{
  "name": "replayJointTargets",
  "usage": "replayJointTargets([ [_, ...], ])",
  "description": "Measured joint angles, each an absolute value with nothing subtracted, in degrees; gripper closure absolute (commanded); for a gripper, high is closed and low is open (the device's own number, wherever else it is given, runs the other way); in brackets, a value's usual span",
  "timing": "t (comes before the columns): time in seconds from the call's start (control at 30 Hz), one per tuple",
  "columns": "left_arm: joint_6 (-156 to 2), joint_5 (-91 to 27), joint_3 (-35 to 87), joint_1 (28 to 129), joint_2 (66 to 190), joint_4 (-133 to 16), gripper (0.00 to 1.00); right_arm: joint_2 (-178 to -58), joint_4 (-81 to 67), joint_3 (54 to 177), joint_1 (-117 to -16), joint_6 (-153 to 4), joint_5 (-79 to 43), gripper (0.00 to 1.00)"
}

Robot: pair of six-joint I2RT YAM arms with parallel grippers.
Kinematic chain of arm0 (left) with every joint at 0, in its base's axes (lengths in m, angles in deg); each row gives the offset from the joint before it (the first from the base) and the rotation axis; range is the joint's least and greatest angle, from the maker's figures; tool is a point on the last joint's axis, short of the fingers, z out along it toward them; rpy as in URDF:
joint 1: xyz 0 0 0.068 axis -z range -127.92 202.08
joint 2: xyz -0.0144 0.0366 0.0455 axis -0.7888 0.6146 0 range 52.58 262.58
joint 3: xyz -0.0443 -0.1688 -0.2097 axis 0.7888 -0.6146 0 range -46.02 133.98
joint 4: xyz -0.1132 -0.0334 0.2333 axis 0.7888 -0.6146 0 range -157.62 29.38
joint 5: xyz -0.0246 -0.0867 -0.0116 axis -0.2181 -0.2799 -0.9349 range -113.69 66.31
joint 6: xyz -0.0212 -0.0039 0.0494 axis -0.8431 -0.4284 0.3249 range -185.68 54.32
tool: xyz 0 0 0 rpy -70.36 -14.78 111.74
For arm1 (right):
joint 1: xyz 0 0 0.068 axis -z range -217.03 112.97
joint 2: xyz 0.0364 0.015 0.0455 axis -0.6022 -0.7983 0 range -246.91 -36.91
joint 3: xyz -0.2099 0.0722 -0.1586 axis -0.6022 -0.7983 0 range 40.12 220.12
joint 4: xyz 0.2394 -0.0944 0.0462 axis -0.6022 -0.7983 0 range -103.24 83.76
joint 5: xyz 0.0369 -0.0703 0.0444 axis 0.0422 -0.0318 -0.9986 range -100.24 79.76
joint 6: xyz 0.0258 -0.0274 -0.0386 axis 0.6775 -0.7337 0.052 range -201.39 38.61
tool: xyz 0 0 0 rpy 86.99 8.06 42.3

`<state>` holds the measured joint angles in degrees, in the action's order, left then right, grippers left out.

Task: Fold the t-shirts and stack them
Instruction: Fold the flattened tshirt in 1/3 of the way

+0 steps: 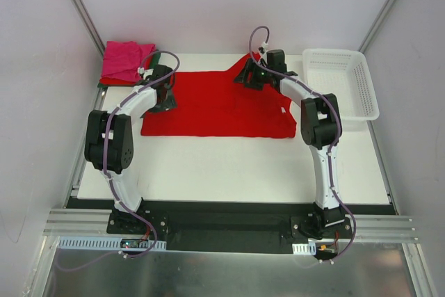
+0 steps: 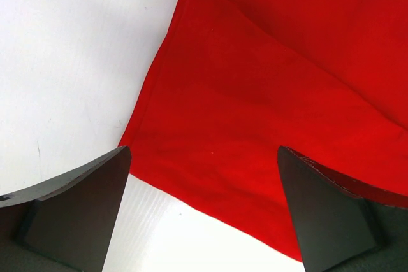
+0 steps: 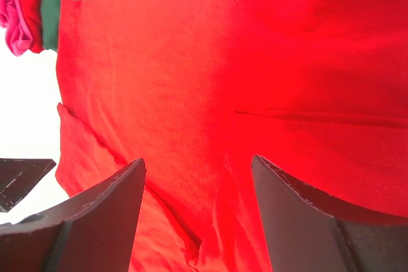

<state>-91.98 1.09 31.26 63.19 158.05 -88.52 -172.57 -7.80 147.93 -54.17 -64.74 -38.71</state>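
Hovering over opposite ends of the red shirt (image 1: 215, 106), both grippers look placed for a shared fold. The left gripper (image 2: 204, 157) has its jaws wide and holds nothing. Beneath it lies the shirt's left edge, with the corner of a folded flap just ahead of its left finger and bare table (image 1: 229, 165) under that finger. By my judgement the spot makes sense, since an edge is where fingers can slip under cloth.

The right gripper (image 3: 197, 164) also has its jaws apart and empty, with cloth spread below them but not pinched. It hangs over the far right part of the shirt, where a raised point of cloth, probably a sleeve or shoulder, sticks out past the main rectangle. I judge that this loose part needs tucking in before the next fold.

The shirt is bright red and lies flat and wide between the two grippers. It is roughly rectangular, and its near edge is fairly straight. A crease or seam runs across just ahead of the right gripper's fingers, and a layered flap shows near its left finger. The shirt looks partly folded, not yet compact.

Beyond the left gripper, at the far corner, sits the stack (image 1: 125, 60), pink on top with red and dark green edges beneath. The basket (image 1: 334, 51) stands at the right gripper's outer side, apart from the shirt.
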Motion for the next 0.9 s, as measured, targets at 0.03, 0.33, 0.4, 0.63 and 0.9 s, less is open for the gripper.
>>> replayJointTargets([
  [0.03, -92.0, 1.1, 31.3, 63.2, 158.0, -88.5, 0.01, -172.5, -7.2, 147.8, -54.1, -64.7, -38.8, 0.29],
  [0.33, -91.8, 1.0, 31.2, 63.2, 157.9, -88.3, 0.01, -165.7, -5.9, 136.4, -52.7, -65.6, -38.2, 0.3],
  [0.4, -91.4, 0.9, 31.2, 63.2, 157.9, -88.3, 0.01, -162.1, -6.9, 132.7, -52.4, -66.3, -37.6, 0.3],
  [0.63, -88.6, 0.4, 31.2, 65.7, 157.9, -86.9, 0.01, -146.9, -9.8, 120.4, -52.3, -69.7, -34.7, 0.31],
  [0.9, -85.5, -3.7, 31.9, 68.9, 158.1, -83.4, 0.03, -137.9, -17.7, 116.1, -56.1, -75.3, -29.4, 0.47],
])
